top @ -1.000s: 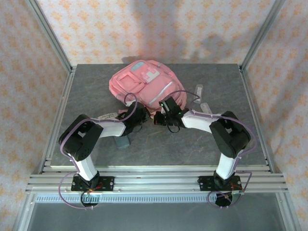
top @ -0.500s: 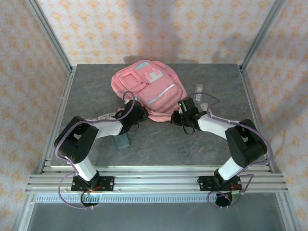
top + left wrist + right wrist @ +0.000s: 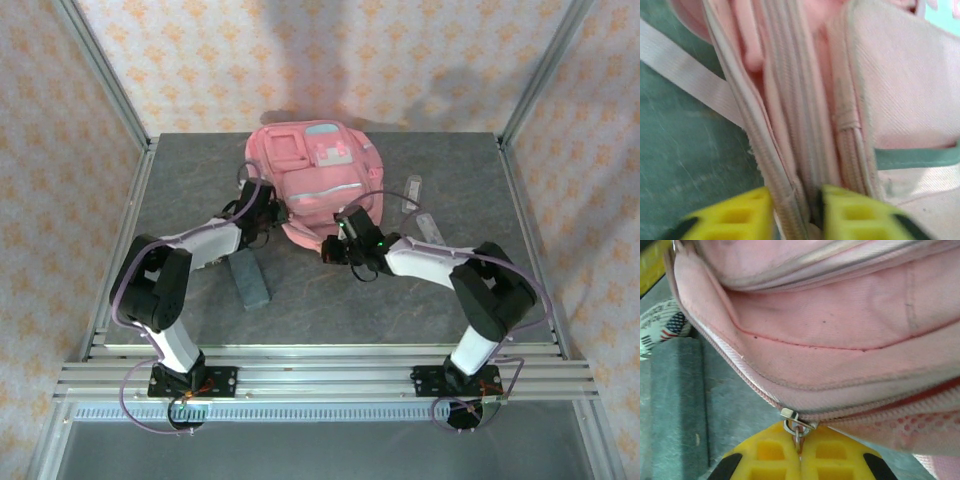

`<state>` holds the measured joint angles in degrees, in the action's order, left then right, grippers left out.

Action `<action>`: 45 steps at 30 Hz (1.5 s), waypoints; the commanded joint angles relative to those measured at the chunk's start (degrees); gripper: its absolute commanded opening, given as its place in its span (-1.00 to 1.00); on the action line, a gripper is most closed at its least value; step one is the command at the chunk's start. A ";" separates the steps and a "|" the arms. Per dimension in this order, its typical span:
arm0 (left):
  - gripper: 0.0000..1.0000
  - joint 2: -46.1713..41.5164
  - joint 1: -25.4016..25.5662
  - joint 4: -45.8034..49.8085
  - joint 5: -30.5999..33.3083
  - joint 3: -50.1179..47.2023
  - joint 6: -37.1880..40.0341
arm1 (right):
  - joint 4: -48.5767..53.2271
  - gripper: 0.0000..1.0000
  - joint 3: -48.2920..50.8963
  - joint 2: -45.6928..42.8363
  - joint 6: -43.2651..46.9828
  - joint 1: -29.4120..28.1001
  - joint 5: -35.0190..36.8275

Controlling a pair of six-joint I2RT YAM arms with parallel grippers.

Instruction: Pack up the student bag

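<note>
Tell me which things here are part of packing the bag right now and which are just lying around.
In use: student bag, zip pull, left gripper, right gripper.
Lying about: grey block, two clear pieces right of the bag.

**A:** Any lettering we can read here?

**B:** Nothing legible. At the left edge of the right wrist view, a white printed item [image 3: 662,325] carries a stars-and-stripes flag mark. The small print beside it is too blurred to read.
</note>
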<state>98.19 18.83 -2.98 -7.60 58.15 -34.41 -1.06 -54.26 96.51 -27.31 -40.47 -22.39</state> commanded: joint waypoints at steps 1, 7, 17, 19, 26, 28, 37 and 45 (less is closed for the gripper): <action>0.17 -0.32 -0.37 -2.37 0.98 3.57 1.47 | -3.04 -1.00 -1.83 2.33 -3.29 -0.93 -3.76; 0.36 -8.34 0.78 -5.20 -1.18 -7.81 -4.40 | -4.04 -1.00 -3.26 5.06 -3.47 -0.93 -4.93; 0.50 -12.20 10.33 -14.18 -0.10 -19.70 -15.20 | -3.33 -1.00 -3.92 5.27 -2.80 -0.93 -4.60; 0.51 -10.00 11.73 -16.26 0.00 -19.18 -16.37 | -3.33 -1.00 -3.92 5.37 -2.86 -0.93 -4.82; 0.17 -0.90 13.35 -17.47 3.46 -13.41 -16.71 | -2.62 -1.00 -3.70 4.96 -3.10 -0.98 -4.12; -0.30 0.78 13.38 -17.40 3.24 -12.55 -17.05 | -1.34 -1.00 -3.92 4.66 -2.84 -0.93 -2.59; -1.00 -0.89 12.57 -15.15 4.05 -13.67 -14.96 | 4.34 -1.00 1.12 1.72 -2.18 5.77 2.72; -1.00 -3.07 10.29 -14.77 2.41 -15.22 -12.82 | 5.68 -1.00 8.35 -4.13 0.18 16.19 7.71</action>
<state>97.47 31.51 -19.79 -8.58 44.42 -50.57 -0.91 -48.56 94.00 -28.47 -28.03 -23.77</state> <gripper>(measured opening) 0.043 0.044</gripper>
